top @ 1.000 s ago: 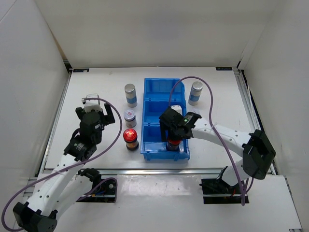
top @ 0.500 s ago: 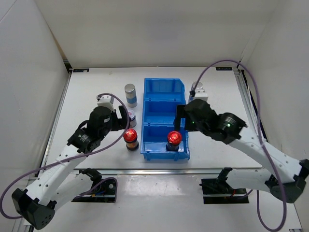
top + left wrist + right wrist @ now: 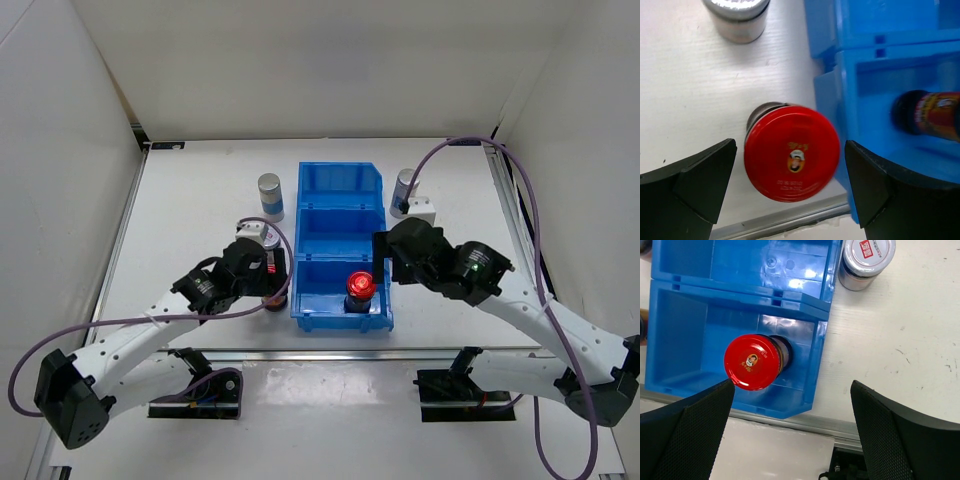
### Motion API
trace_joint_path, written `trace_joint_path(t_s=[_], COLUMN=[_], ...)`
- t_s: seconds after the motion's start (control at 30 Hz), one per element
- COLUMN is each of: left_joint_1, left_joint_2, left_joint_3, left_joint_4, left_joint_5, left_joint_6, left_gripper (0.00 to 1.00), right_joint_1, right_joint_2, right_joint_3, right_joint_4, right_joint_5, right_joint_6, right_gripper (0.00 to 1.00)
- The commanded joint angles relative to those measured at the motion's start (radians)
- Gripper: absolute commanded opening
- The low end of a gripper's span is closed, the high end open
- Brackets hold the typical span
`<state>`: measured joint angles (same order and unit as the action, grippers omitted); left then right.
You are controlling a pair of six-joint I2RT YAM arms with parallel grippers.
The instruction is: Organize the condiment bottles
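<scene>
Left of the blue bin (image 3: 340, 178), standing on the white surface (image 3: 190, 200): farthest back a tall silver bottle (image 3: 269, 195), nearer the arms a short silver-lidded jar (image 3: 737, 17), and nearest of all a red-capped jar (image 3: 791, 151), just beside the bin's outer wall. Left hand (image 3: 790, 157) open, one finger on each side of that red cap with a gap showing on both sides, nothing gripped. Centre: a second red-capped jar (image 3: 752, 362) upright in the bin's nearest compartment, with nothing seen in the other two. Right hand (image 3: 792, 385) likewise spread and holding nothing, hovering over the bin's right wall. Right of the bin, near its far corner: another silver-topped bottle (image 3: 404, 185) on the surface. Five bottles visible in all, a sixth not seen. Judged early in the task: one bottle binned, four outside. Likely next: closing on the red cap and lifting the jar in beside its twin.
</scene>
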<state>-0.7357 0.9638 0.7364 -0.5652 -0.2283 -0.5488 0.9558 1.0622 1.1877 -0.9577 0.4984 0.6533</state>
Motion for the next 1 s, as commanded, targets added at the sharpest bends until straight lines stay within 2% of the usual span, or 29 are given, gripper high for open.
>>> trace_joint_path(t_s=[0.0, 0.1, 0.13, 0.2, 0.23, 0.27, 0.33, 0.43, 0.47, 0.6, 0.67, 0.8, 0.97], left_joint_1=[-0.007, -0.007, -0.007, -0.007, -0.007, -0.007, -0.007, -0.007, -0.007, -0.034, -0.068, -0.135, -0.238], left_joint_2=[0.006, 0.035, 0.044, 0.062, 0.073, 0.073, 0.050, 0.003, -0.007, -0.016, -0.007, 0.027, 0.154], left_joint_3=[-0.032, -0.042, -0.042, -0.042, -0.032, -0.017, 0.016, 0.063, 0.108, 0.263, 0.319, 0.438, 0.492], left_joint_4=[-0.002, -0.002, -0.002, -0.002, -0.002, -0.002, -0.002, -0.012, -0.012, -0.070, -0.084, -0.084, -0.071], left_joint_5=[-0.057, -0.077, -0.077, -0.077, -0.077, -0.088, -0.103, -0.140, -0.154, -0.166, -0.187, -0.198, -0.180], left_joint_6=[-0.054, -0.063, -0.063, -0.050, -0.050, -0.039, -0.030, -0.007, -0.007, 0.027, 0.027, -0.013, -0.022], left_gripper=[1.00, 0.99, 0.95, 0.83, 0.68, 0.62, 0.51, 0.41, 0.32, 0.16, 0.12, 0.12, 0.12], right_joint_1=[0.001, 0.001, 0.001, 0.001, 0.001, 0.001, 0.001, 0.001, 0.001, 0.001, 0.001, 0.001, 0.001], right_joint_2=[-0.037, -0.038, -0.038, -0.038, -0.038, -0.038, -0.047, -0.056, -0.065, -0.076, -0.086, -0.096, -0.096], right_joint_3=[-0.003, -0.003, -0.003, -0.003, -0.013, -0.013, -0.013, -0.023, -0.023, -0.033, -0.033, -0.033, -0.033], right_joint_4=[-0.007, -0.016, -0.016, -0.016, -0.016, -0.016, -0.026, -0.026, -0.035, -0.056, -0.056, -0.065, -0.075], right_joint_5=[0.020, 0.020, 0.020, 0.029, 0.029, 0.029, 0.029, 0.038, 0.038, 0.058, 0.068, 0.095, 0.104], right_joint_6=[0.019, 0.019, 0.019, 0.019, 0.019, 0.019, 0.019, 0.019, 0.019, 0.029, 0.029, 0.038, 0.048], right_gripper=[1.00, 1.00, 1.00, 1.00, 1.00, 1.00, 1.00, 1.00, 1.00, 1.00, 1.00, 1.00, 1.00])
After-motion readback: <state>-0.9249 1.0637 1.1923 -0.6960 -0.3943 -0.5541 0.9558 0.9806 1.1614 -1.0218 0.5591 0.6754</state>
